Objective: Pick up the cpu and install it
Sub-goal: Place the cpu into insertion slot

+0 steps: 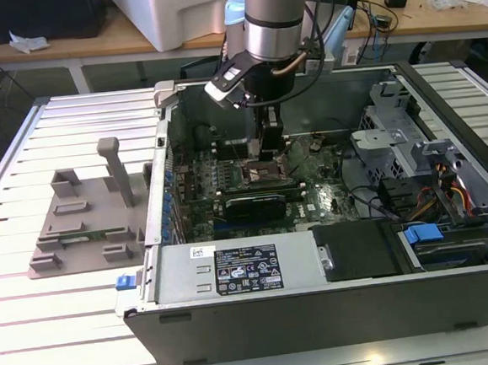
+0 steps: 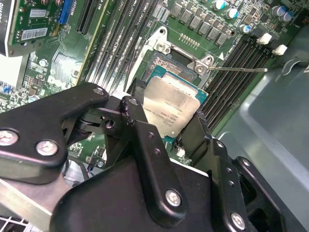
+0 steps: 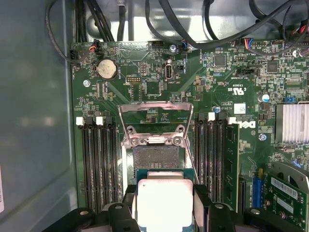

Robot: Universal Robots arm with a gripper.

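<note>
**Desk:** What is the arm holding?

**Photographer:** The black two-fingered gripper [image 2: 164,117] is clamped on the small, flat, square cpu [image 3: 165,203] with the silver-grey metal top. One finger presses each of two opposite edges.

**Desk:** Where is the chip?

**Photographer:** Inside the open grey steel computer case [image 1: 322,312], low over the green motherboard [image 3: 145,82]. In the first wrist view it overlaps one edge of the dark square socket [image 3: 155,157]. I cannot tell whether it touches.

**Desk:** And the socket?

**Photographer:** It is uncovered, and its bright metal load frame [image 3: 155,108] is swung up and back. It sits near the middle of the board, between two banks of long black memory slots [image 3: 99,164].

**Desk:** The wider setting?

**Photographer:** The case lies on its side on a slatted aluminium table [image 1: 70,331], reaching the edge at the exterior view's right. A grey plastic fixture [image 1: 86,220] with an upright post lies just beside it, toward the edge at the exterior view's left
</note>
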